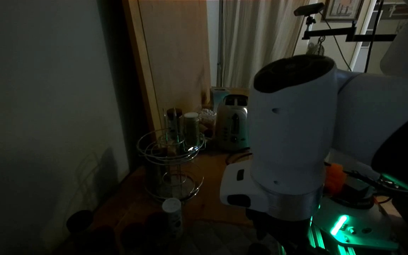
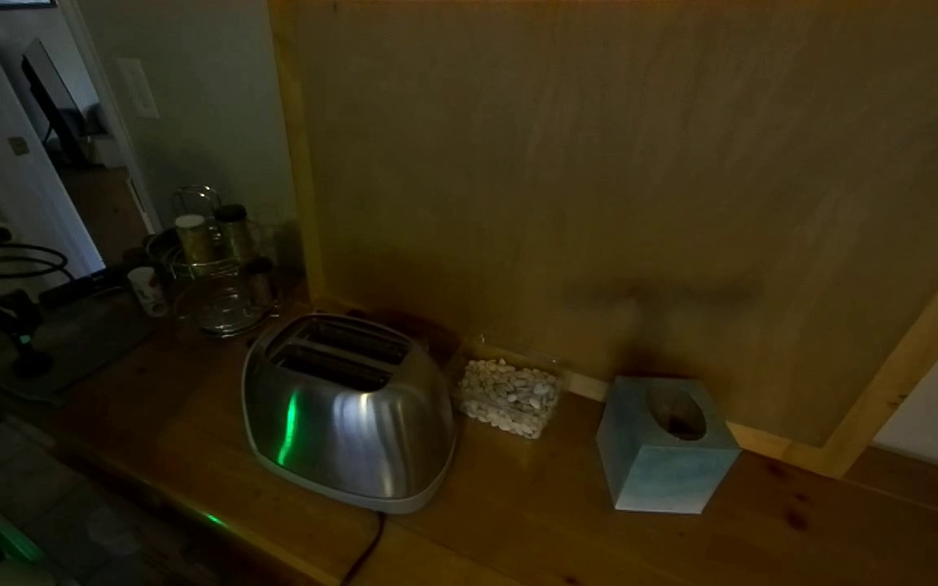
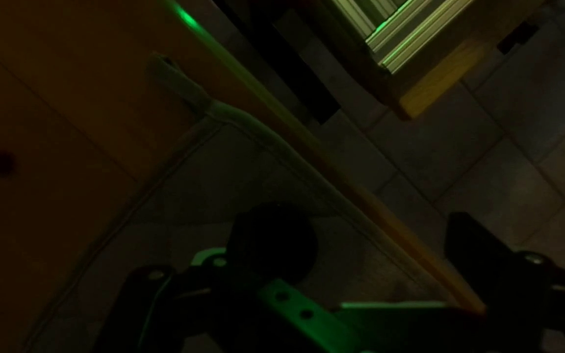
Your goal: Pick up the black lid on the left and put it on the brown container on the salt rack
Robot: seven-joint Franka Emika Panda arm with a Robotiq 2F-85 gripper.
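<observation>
A round black lid [image 3: 282, 242] lies on the dark quilted mat in the wrist view. My gripper [image 3: 353, 235] is open and empty above the mat. The lid is between the fingers, beside the left one in the picture; whether they touch is too dark to tell. In an exterior view the fingertips are mostly cut off at the bottom edge, near a dark round shape [image 1: 259, 249]. The wire salt rack [image 1: 172, 159] also shows in an exterior view [image 2: 221, 330]. On its upper tier stands a brownish container with a pale top [image 1: 191, 129], seen also here [image 2: 195, 242], beside a dark-topped jar [image 2: 234, 232].
A white patterned container [image 1: 173, 214] stands before the rack. Dark-topped jars [image 1: 80, 221] are near the wall. A toaster [image 2: 351, 407], a pebble box [image 2: 510, 395] and a tissue box [image 2: 668, 448] stand along the counter. The mat [image 3: 243, 166] lies by the counter edge [image 3: 400, 230].
</observation>
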